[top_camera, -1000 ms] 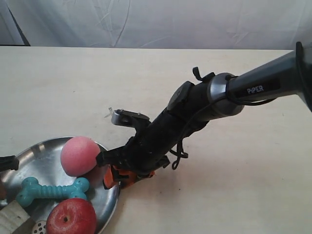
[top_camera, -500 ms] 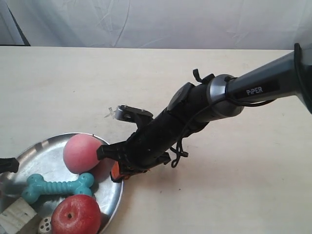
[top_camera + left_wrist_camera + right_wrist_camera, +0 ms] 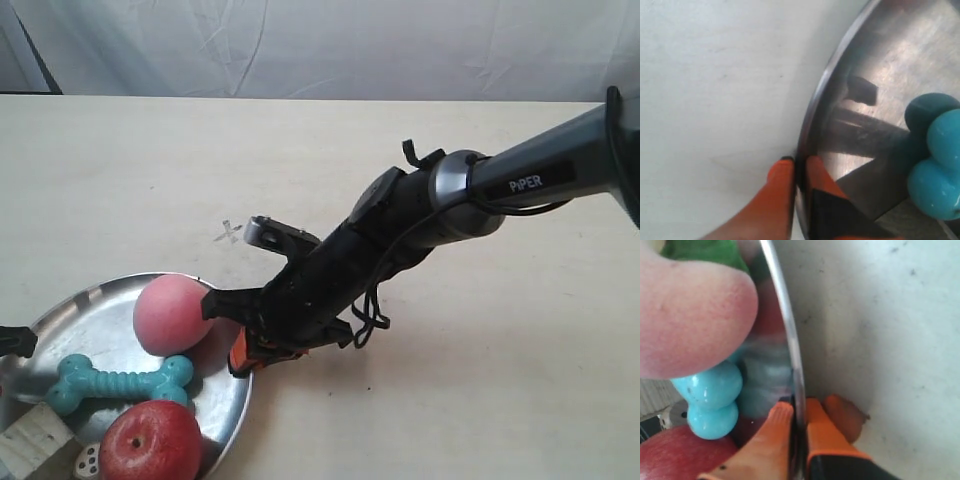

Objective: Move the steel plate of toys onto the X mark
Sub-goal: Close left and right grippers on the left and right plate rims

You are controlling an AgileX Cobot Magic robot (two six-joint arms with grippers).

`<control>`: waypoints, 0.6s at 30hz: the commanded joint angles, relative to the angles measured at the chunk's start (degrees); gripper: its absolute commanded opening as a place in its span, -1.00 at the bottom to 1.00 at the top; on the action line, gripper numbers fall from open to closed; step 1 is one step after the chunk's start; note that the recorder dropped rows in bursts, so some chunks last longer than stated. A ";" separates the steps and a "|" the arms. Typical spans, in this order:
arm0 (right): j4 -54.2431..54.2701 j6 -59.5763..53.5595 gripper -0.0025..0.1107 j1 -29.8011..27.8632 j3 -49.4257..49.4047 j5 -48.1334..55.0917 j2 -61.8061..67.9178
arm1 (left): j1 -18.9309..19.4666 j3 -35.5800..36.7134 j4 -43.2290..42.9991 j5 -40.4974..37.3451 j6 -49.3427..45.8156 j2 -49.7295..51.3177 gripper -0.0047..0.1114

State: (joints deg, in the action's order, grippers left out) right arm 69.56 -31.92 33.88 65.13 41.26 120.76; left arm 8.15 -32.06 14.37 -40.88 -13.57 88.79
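Exterior view: right arm (image 3: 400,225) slants down; right pincer (image 3: 799,412) and, in the left wrist view, left pincer (image 3: 798,167) clench the steel plate (image 3: 95,320) rim.

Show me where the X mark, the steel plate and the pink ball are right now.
X mark (image 3: 228,234), exterior view, the crossing of its strokes.
steel plate (image 3: 92,322), exterior view, bare metal beside the ball.
pink ball (image 3: 170,315), exterior view, middle of its visible side.

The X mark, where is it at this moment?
In the exterior view, the X mark lies left of centre, uncovered, just above the steel plate and the pink ball.
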 commanded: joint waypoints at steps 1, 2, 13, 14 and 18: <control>6.13 -0.41 -0.97 1.40 0.36 7.76 -0.23 | -0.76 -0.70 12.17 -4.62 -0.97 0.12 -0.92; 6.13 -0.41 -0.97 1.40 0.36 8.06 -0.23 | -0.76 -1.17 12.28 -5.68 -1.56 0.12 -0.92; 8.74 0.67 -0.97 1.40 0.36 10.56 -0.23 | -0.76 -4.46 15.65 -15.07 -6.74 0.12 -0.92; 8.97 0.67 -0.97 1.40 0.36 10.66 -0.23 | -0.76 -4.79 15.65 -15.83 -6.90 0.12 -0.92; 9.73 0.67 -0.97 -0.86 0.36 12.63 -0.23 | -0.76 -7.10 16.17 -18.51 -7.00 0.12 -0.92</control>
State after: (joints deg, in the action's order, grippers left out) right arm 69.79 -30.65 32.74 64.55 47.76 120.81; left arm 8.52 -37.49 13.47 -51.23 -19.64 89.04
